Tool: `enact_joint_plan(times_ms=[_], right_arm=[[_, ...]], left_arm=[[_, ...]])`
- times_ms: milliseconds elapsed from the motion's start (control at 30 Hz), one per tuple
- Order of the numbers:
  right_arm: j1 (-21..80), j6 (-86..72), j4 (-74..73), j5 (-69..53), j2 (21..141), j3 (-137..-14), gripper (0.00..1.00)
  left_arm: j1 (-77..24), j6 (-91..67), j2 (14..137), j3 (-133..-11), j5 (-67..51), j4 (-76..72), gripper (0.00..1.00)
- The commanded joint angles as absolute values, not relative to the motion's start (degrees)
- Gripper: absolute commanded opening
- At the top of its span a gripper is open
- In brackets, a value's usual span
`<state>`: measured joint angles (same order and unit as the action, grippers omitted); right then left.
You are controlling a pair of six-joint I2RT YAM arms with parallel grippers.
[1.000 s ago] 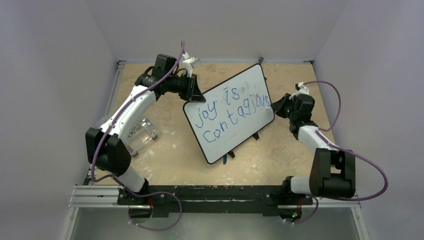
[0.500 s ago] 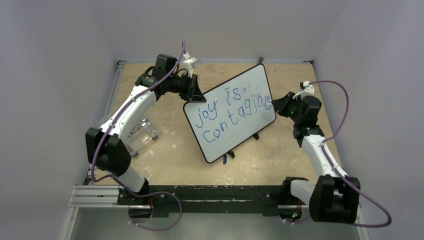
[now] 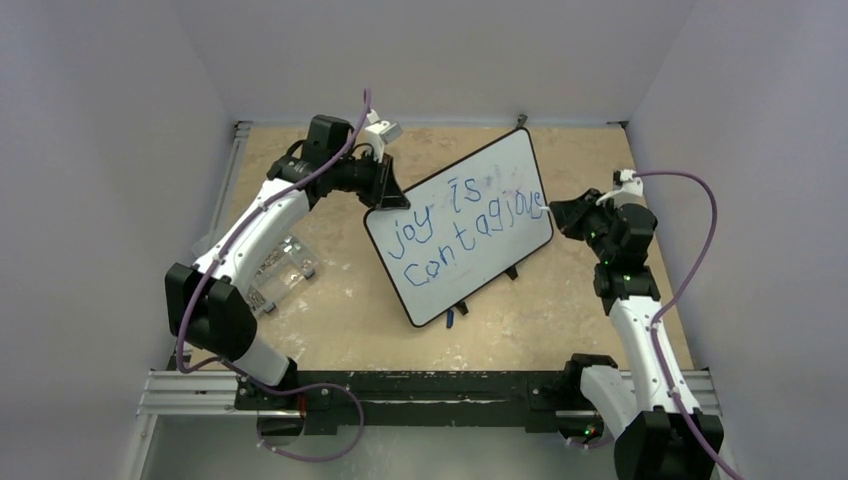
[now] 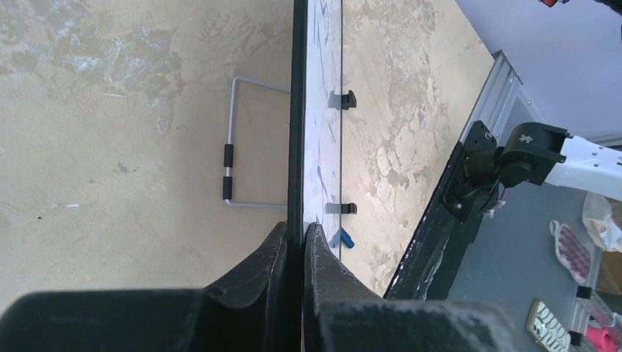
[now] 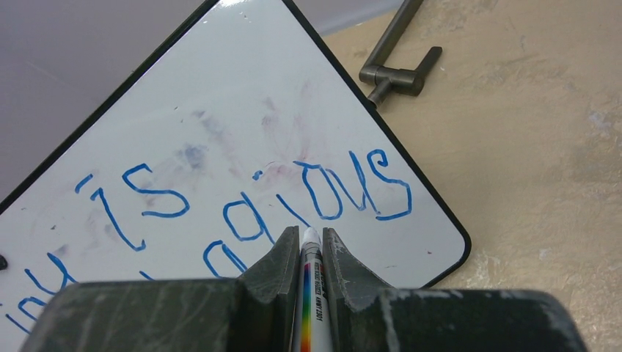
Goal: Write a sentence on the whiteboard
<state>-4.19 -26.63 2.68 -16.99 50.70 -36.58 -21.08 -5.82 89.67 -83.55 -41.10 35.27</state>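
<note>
White, glossy and thin, the whiteboard (image 3: 505,165) stands propped at a tilt in the middle of the table (image 3: 340,310). It is turned diagonally, and the left wrist view shows its black frame edge-on. One board is present. It bears one sentence (image 3: 455,230) in blue, three words on two lines: "joy is" above "contagious".

Of the two grippers, the left gripper (image 4: 295,246) has its fingers drawn narrow, pinching the board's frame at the left corner. The right gripper (image 5: 309,246) has its fingers closed around one marker (image 5: 308,293), whose tip points at the board just below the last word. Whether the tip touches the surface cannot be settled from these views.

Behind the board, one wire stand (image 4: 233,139) rests on the table, and two small black feet (image 4: 342,97) show along the writing face. One small blue cap (image 3: 449,318) lies just beside the board's near corner. One clear plastic box (image 3: 283,268) sits well apart, to the left.

Handling, as judged: the board looks light and stiff, with a slippery face. Fingers would hold poorly on the white surface and better across the frame, where the left gripper has it. Propped on a slim stand, it would likely slide or tip under pen pressure unless braced. With all three words complete, the writing appears finished.
</note>
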Motion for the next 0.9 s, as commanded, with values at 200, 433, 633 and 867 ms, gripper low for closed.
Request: enact_joint_plan(times_ms=[200, 433, 633, 867], right_arm=[[-4.1, -26.9, 0.7, -16.1, 46.5, -38.3, 0.0], [-4.1, -26.8, 0.1, -16.0, 45.3, -38.2, 0.0], [-4.1, -26.9, 0.1, -16.0, 44.7, -38.2, 0.0], [-4.1, -27.3, 0.6, -16.1, 44.1, -37.5, 0.0]], left_arm=[[-21.7, 7.4, 86.8, -79.5, -32.9, 32.8, 0.1], [-21.9, 9.1, 86.5, -78.1, -30.3, 33.1, 0.19], [-22.0, 10.1, 87.6, -78.0, -30.2, 33.6, 0.28], [-22.0, 10.8, 87.7, -77.3, -29.3, 33.3, 0.35]])
